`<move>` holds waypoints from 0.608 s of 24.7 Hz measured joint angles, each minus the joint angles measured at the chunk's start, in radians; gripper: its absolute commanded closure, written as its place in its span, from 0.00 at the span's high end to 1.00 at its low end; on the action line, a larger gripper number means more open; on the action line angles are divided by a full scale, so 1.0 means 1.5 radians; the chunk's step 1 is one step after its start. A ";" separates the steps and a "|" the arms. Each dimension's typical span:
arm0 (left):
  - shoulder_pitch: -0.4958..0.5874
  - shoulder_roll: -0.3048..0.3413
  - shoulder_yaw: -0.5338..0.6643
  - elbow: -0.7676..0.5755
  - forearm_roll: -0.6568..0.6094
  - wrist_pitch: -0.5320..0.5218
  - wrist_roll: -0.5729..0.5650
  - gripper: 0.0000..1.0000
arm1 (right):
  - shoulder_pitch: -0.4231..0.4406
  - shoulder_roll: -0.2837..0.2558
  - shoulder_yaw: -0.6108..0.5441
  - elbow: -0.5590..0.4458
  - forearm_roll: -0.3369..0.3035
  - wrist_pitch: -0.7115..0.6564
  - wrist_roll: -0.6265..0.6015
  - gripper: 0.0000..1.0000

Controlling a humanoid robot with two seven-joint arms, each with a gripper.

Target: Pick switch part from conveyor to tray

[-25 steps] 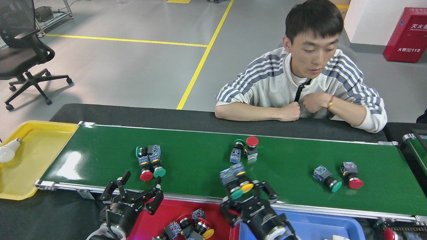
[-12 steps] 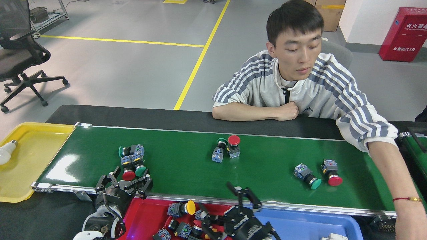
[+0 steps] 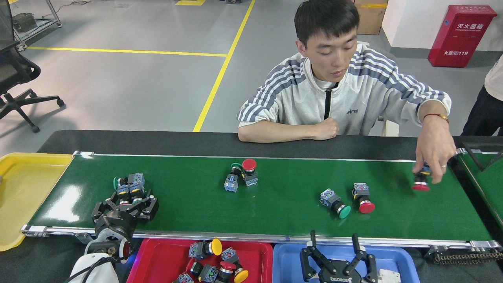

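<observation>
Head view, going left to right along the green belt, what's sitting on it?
On the conveyor: switch cluster at the left gripper → green and red pair → green-capped switch → red-capped switch → red switch under the person's hand.

Across the belt from you sat a person (image 3: 334, 90) in a grey-and-white striped zip top, one forearm resting on the black table edge (image 3: 157, 139). A red cord bracelet (image 3: 435, 116) circled the wrist of the outstretched arm. Behind that person a red fire-extinguisher cabinet (image 3: 459, 35) stood against the wall, with a cardboard box (image 3: 367, 17) to its left. Yellow floor lines (image 3: 220, 74) crossed the grey floor. A black office chair (image 3: 15, 78) stood at your far left, and a second person's dark trousers (image 3: 481, 112) showed at the right edge.
</observation>
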 measured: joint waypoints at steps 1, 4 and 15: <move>0.000 0.000 0.000 0.001 0.004 0.001 0.002 0.51 | -0.003 0.000 -0.003 0.003 -0.006 0.004 -0.001 1.00; 0.003 0.003 -0.002 0.000 0.056 0.000 0.005 0.20 | -0.021 -0.001 -0.004 0.012 -0.017 0.005 0.020 1.00; 0.201 -0.003 -0.007 -0.273 0.097 -0.389 0.007 0.51 | -0.164 -0.001 0.005 0.117 -0.014 0.007 0.140 1.00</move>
